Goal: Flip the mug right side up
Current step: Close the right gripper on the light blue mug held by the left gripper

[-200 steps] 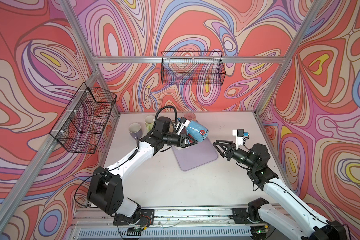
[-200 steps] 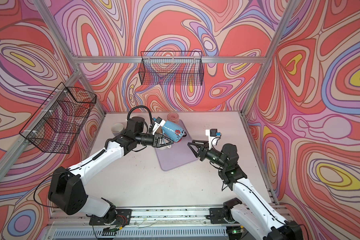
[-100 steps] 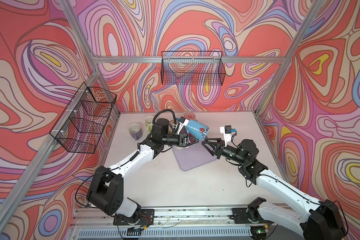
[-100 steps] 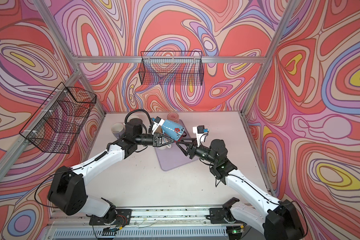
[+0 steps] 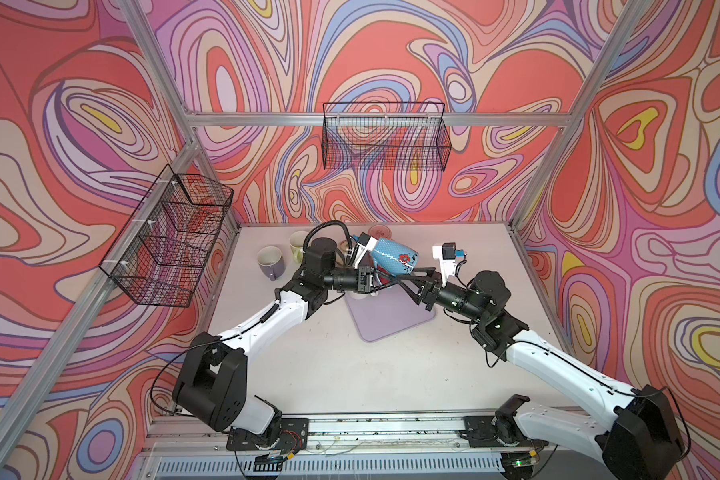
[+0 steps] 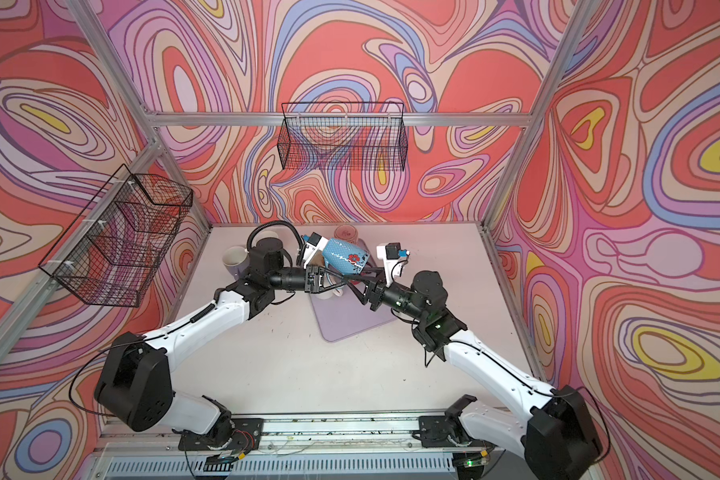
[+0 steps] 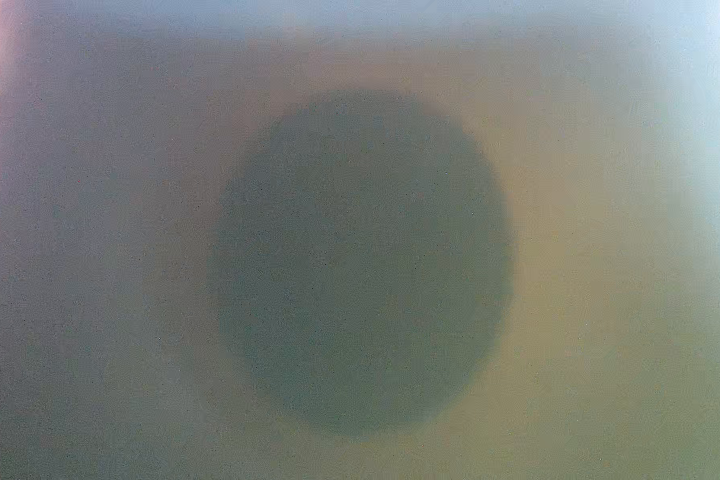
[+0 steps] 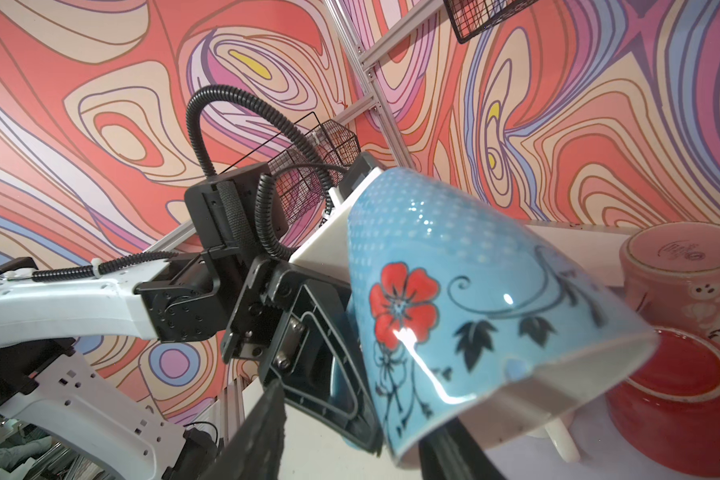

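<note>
The mug (image 5: pixel 393 259) (image 6: pixel 346 257) is light blue with a red flower (image 8: pixel 404 309). It hangs tilted above the purple mat (image 5: pixel 391 320), base toward the left wrist camera and rim slanting down toward the right arm. My left gripper (image 5: pixel 381 279) (image 6: pixel 337 282) (image 8: pixel 333 374) is shut on its handle side. My right gripper (image 5: pixel 404 279) (image 6: pixel 356 282) stands open just under the mug; one finger (image 8: pixel 262 436) shows left of the rim, the other below it. The left wrist view is only a dark blur.
A red cup (image 8: pixel 682 399) and a pink mug (image 8: pixel 682 266) sit upside down behind the blue one. A purple mug (image 5: pixel 270 262) and a cream mug (image 5: pixel 298 245) stand upright at the back left. Wire baskets (image 5: pixel 385 137) (image 5: pixel 171 237) hang on the walls.
My right arm has reached left, bringing its open jaws from well clear of the mug to right under its rim. The left gripper has kept hold of the mug.
</note>
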Motion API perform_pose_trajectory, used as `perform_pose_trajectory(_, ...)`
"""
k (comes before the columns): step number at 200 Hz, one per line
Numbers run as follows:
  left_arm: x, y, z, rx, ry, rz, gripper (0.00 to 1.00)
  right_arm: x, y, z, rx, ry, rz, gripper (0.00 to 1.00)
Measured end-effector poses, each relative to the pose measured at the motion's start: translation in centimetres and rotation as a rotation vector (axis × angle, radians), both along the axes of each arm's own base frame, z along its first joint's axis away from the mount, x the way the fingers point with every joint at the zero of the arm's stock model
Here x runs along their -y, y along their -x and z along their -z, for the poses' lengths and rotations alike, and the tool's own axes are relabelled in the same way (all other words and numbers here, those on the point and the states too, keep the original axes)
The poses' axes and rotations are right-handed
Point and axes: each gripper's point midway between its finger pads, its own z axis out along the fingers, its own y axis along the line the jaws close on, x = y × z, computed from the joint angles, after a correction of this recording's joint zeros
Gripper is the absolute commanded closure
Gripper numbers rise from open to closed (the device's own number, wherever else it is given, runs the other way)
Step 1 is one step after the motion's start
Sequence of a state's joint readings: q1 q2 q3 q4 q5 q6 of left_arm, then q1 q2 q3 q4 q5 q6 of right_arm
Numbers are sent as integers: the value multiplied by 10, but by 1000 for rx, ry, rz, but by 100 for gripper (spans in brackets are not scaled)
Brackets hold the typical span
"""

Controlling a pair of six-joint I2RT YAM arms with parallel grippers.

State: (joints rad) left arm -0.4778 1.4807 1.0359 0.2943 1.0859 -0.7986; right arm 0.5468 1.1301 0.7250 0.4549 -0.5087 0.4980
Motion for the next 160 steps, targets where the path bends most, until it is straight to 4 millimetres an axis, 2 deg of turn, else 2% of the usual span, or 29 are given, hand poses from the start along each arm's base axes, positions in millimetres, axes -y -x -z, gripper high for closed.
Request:
perform_pose_trajectory(34, 0, 0, -2, 1, 10, 2, 100, -10, -8, 10, -20, 18, -11, 56)
perform_pose_trajectory(88, 1, 1, 4, -28, 29, 19, 100, -22, -16, 1, 2, -5, -6, 65)
perform_pose_trajectory(160, -2, 4, 3, -35, 35, 45, 97, -23, -19, 0, -1, -22, 7, 88)
